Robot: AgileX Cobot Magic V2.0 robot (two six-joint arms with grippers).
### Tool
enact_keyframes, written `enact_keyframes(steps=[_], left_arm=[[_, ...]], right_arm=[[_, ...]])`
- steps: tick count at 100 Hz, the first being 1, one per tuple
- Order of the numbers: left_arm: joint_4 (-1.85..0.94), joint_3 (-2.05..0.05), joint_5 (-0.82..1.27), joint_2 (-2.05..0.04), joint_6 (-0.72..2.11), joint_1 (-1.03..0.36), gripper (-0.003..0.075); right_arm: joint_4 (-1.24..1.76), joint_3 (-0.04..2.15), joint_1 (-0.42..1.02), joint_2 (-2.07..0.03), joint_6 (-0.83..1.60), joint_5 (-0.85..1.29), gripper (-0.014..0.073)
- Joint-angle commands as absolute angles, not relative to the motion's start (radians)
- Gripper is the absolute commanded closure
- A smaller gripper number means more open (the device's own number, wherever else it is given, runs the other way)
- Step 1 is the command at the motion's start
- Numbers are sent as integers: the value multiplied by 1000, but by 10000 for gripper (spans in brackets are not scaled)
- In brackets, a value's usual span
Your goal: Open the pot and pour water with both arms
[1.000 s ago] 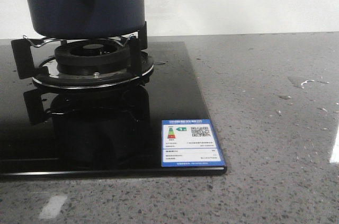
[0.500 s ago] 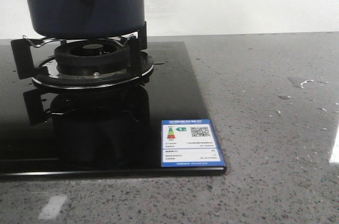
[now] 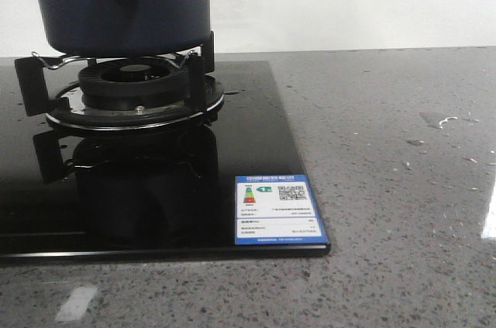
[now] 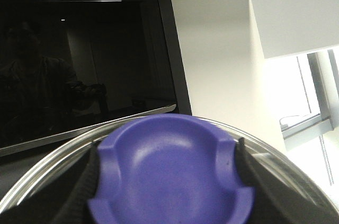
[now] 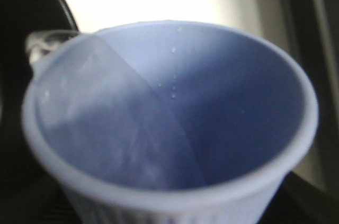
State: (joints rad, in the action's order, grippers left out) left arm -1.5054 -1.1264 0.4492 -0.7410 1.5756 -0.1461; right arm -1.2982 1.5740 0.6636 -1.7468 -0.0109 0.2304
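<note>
The dark navy pot (image 3: pixel 124 2) stands on the gas burner (image 3: pixel 136 91) at the far left of the front view, its stubby handle with the round hole facing me; its top is cut off by the frame. Neither gripper shows in the front view. In the left wrist view my left gripper (image 4: pixel 169 181) is shut on the blue knob (image 4: pixel 169 166) of a glass lid (image 4: pixel 47 171), held up in the air. In the right wrist view my right gripper (image 5: pixel 169 208) holds a light blue ribbed cup (image 5: pixel 175 128). Small water drops (image 5: pixel 174 83) cling to the cup's inner wall.
The black glass hob (image 3: pixel 256 134) with a blue label (image 3: pixel 277 210) lies on a grey speckled counter (image 3: pixel 403 212). Shiny wet spots (image 3: pixel 446 120) lie on the counter at the right. A white wall stands behind.
</note>
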Motion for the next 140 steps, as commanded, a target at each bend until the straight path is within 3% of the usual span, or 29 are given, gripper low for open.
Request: enact_keyframes(steps=[1,73,119,140], left_arm=[[-1560,-1155,429,-739,1566,-165,514],[-1558,-1134,429,-739,1566,-190,514],[-1558,-1125,419,-739,1566,-190,514],[-1558,-1125,401,-739,1566,-190,514]], right_arm=[[-1431,1619,660,-1698,-8,204,342],[-1861,1679,661,-1716,-8,282,342],[-1851,1730,661,-1716,0,259,342],[-1501,1730,648,-1721,-366,292,342]])
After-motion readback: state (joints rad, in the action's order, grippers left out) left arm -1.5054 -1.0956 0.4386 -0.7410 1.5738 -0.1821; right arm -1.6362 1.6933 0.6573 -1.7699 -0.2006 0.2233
